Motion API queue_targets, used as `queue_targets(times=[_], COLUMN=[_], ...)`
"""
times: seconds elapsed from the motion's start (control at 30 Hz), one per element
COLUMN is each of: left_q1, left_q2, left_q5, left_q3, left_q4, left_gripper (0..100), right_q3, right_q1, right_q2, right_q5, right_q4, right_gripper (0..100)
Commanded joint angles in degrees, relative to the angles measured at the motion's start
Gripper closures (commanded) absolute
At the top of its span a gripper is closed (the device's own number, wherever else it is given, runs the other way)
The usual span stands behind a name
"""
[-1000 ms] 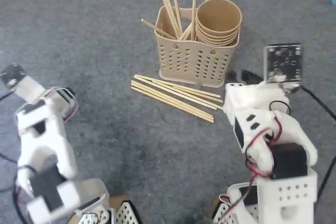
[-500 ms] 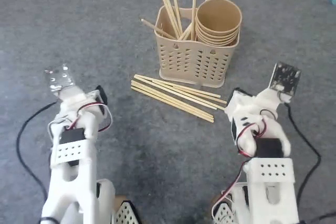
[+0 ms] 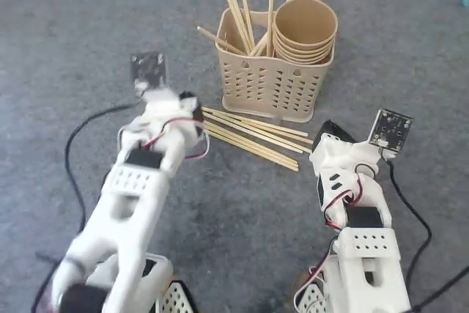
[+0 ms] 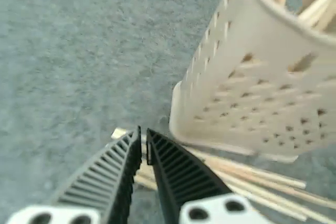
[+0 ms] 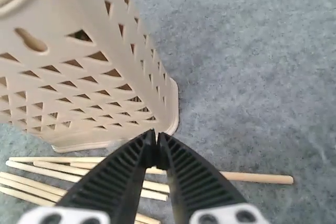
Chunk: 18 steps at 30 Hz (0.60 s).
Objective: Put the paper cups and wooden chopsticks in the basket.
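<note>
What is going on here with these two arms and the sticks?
Two arms stand at a perforated basket on a grey carpet. The paper cups are already stacked inside it, beside some upright chopsticks. A bundle of loose chopsticks lies on the carpet in front of the basket. The left gripper is at one end of the bundle and the right gripper at the other, both shut, apparently holding nothing.
</note>
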Motion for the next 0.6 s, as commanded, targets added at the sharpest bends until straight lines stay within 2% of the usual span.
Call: queue_targets(times=[0.0,0.13,0.23,0.57], left_q1=[1.4,0.4,-0.5,-0.3], left_q2=[16.2,32.2,38.6,40.4], left_q5=[1.1,1.1,1.1,1.1], left_q3=[-11.8,-22.2,-27.6,-29.7], left_q4=[-3.5,-3.8,-3.6,-1.4], left_gripper=[99,99,99,99], right_q3=[-0.3,-0.3,-0.3,-0.3], right_q1=[0.8,0.8,0.8,0.8], right_q2=[-0.7,-0.7,-0.7,-1.0], right_q5=[-0.1,-0.1,-0.1,-0.1], right_q4=[-1.2,-1.2,-1.2,-1.1], right_gripper=[99.1,99.1,99.1,99.1])
